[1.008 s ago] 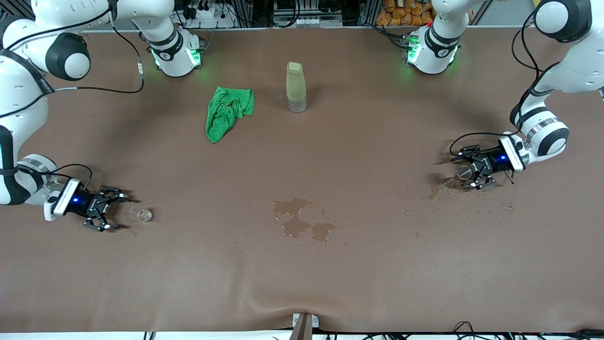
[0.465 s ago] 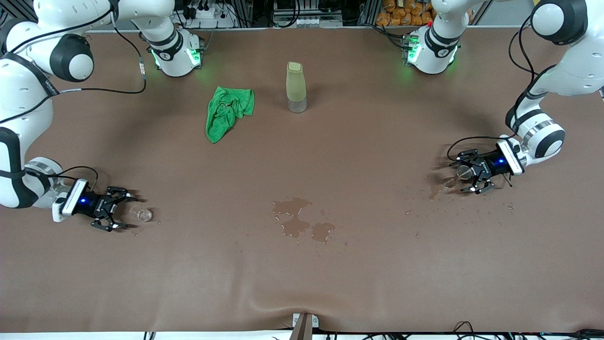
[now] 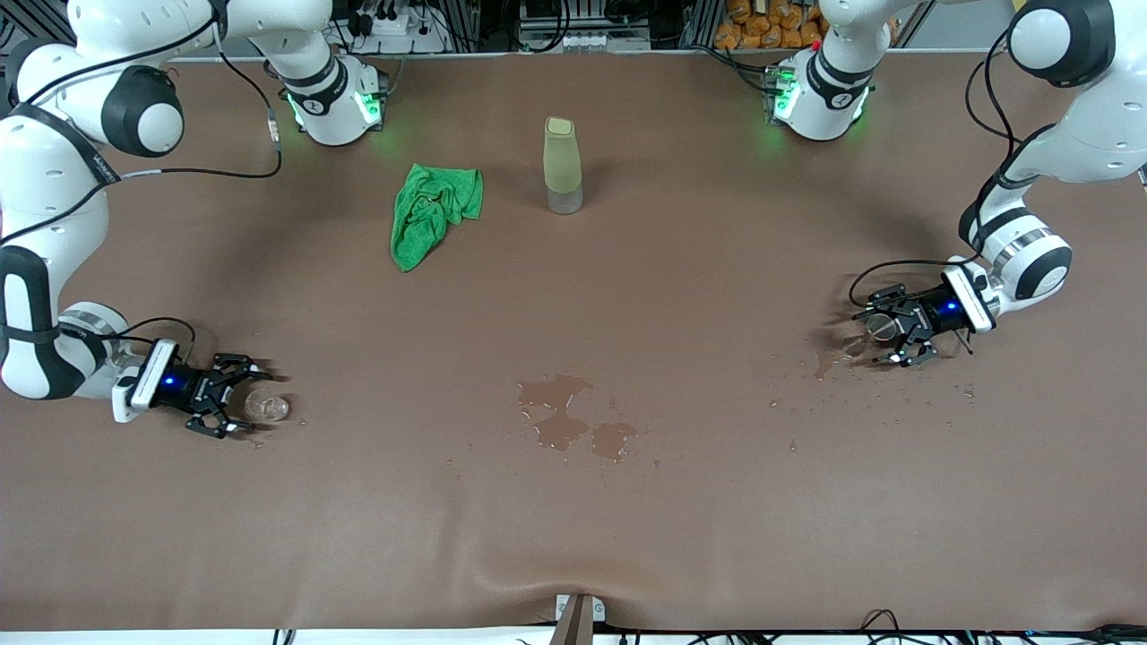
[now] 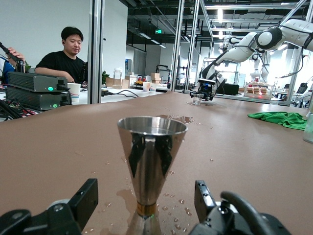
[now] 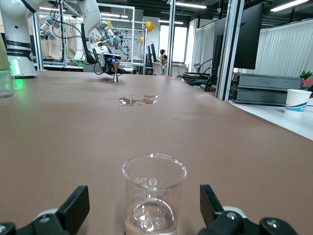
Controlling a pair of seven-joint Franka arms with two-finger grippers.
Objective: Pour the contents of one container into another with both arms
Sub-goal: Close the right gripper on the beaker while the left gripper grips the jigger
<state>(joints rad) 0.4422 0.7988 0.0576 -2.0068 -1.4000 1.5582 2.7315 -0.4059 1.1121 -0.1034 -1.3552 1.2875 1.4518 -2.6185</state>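
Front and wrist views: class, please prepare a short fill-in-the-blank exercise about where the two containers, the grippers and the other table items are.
1. The steel jigger stands upright between the fingers of the ____ gripper.
2. The right gripper is around the clear glass ____.
3. The crumpled cloth beside the olive-green bottle is ____ in colour.
4. The spilled puddle lies ____ to the front camera than the bottle.

Missing words: left; cup; green; nearer

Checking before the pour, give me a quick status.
Left gripper low around the jigger, fingers apart. Right gripper open around the glass cup. Both still on the table; a spilled puddle between them.
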